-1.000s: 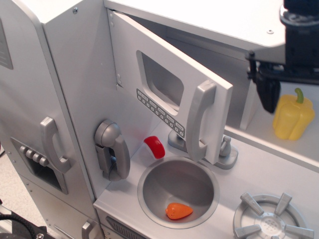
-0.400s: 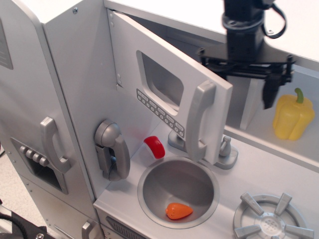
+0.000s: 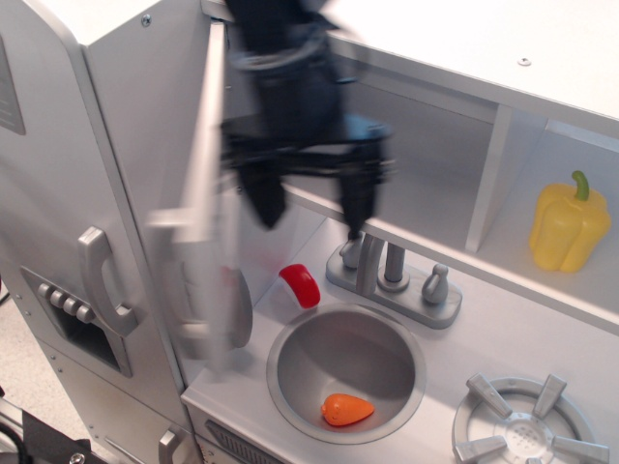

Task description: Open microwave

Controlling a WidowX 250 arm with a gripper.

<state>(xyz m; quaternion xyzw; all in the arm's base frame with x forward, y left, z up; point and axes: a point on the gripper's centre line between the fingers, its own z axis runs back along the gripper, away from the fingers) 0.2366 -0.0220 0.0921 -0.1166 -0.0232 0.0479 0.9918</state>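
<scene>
At left of scene, upper cabinet bay: silver-grey toy microwave door [image 3: 198,222] with long vertical handle, now swung far out on its left-hand hinge; a moment ago it stood only about half open with its window and button row facing the camera; it now shows nearly edge-on and motion-blurred, so still swinging; cavity fully exposed; judged: opening essentially accomplished. Door's long axis vertical; outer face turned leftward toward the tall grey fridge door [image 3: 58,242]; handle a blurred streak on the near edge. Black robot gripper [image 3: 309,198], moved in from the right to just right of the door, fingers pointing down, spread apart, holding nothing; contact with door not discernible through blur.
</scene>
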